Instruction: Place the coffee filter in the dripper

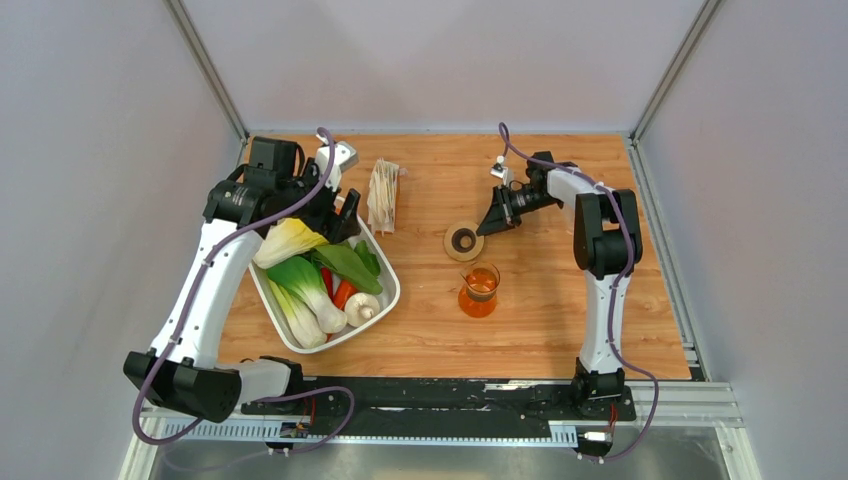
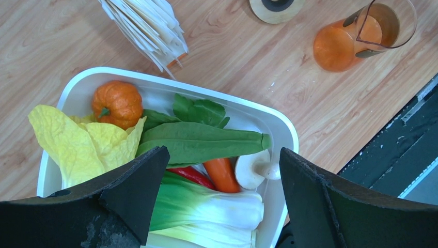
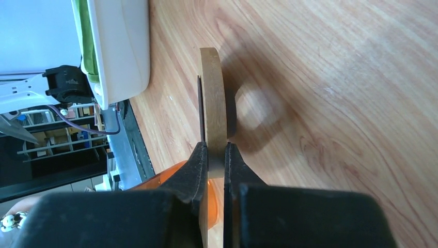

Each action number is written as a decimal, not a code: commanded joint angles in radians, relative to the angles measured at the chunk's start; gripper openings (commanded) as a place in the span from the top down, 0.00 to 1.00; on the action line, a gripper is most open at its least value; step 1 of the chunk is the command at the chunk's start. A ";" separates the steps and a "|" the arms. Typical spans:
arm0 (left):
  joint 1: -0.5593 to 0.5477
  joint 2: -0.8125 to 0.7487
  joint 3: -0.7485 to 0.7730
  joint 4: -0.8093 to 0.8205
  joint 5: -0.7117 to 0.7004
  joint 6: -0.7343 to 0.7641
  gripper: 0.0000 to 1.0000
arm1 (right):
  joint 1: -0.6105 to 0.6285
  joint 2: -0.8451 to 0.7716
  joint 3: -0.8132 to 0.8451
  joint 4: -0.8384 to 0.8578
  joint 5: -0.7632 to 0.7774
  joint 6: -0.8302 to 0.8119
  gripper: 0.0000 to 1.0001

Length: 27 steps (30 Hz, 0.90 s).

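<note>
The dripper (image 1: 464,241) shows as a tan-brown ring collar with a dark centre, low at the middle of the wooden table. My right gripper (image 1: 497,215) is shut on the collar's edge; in the right wrist view both fingers (image 3: 216,150) pinch the ring (image 3: 213,103), seen edge-on. The dripper's rim also shows at the top of the left wrist view (image 2: 276,6). My left gripper (image 1: 345,225) is open and empty above the vegetable tray (image 2: 224,155). No single white coffee filter is in view. Only the wrapped bundle of stacked papers (image 1: 384,195) (image 2: 147,28) shows.
A white tray (image 1: 385,300) (image 2: 279,124) (image 3: 124,51) of vegetables lies at the left. An orange-tinted glass vessel (image 1: 480,290) (image 2: 361,36) (image 3: 170,175) stands just in front of the dripper. The paper bundle stands behind the tray.
</note>
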 commanded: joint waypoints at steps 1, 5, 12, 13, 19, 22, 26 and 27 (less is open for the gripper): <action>0.003 -0.038 -0.010 0.016 0.005 0.028 0.11 | -0.006 -0.101 0.008 0.006 -0.081 0.042 1.00; 0.003 -0.042 -0.006 0.026 0.011 0.022 0.11 | -0.031 -0.221 0.009 0.008 -0.134 0.081 1.00; 0.003 -0.041 0.010 0.075 0.061 -0.010 0.11 | -0.144 -0.479 -0.086 0.008 -0.281 0.202 1.00; 0.003 -0.038 0.014 0.078 0.070 -0.012 0.11 | -0.159 -0.521 -0.121 0.007 -0.300 0.221 1.00; 0.003 -0.019 0.037 0.110 0.185 -0.042 0.11 | -0.186 -0.754 -0.347 0.004 -0.364 0.339 1.00; 0.002 -0.021 0.022 0.145 0.232 -0.076 0.11 | -0.186 -0.857 -0.477 0.007 -0.345 0.350 1.00; -0.014 -0.035 -0.002 0.170 0.271 -0.103 0.11 | -0.192 -0.962 -0.633 0.057 -0.306 0.387 1.00; -0.020 -0.036 -0.008 0.172 0.274 -0.103 0.11 | -0.194 -0.980 -0.669 0.090 -0.308 0.414 1.00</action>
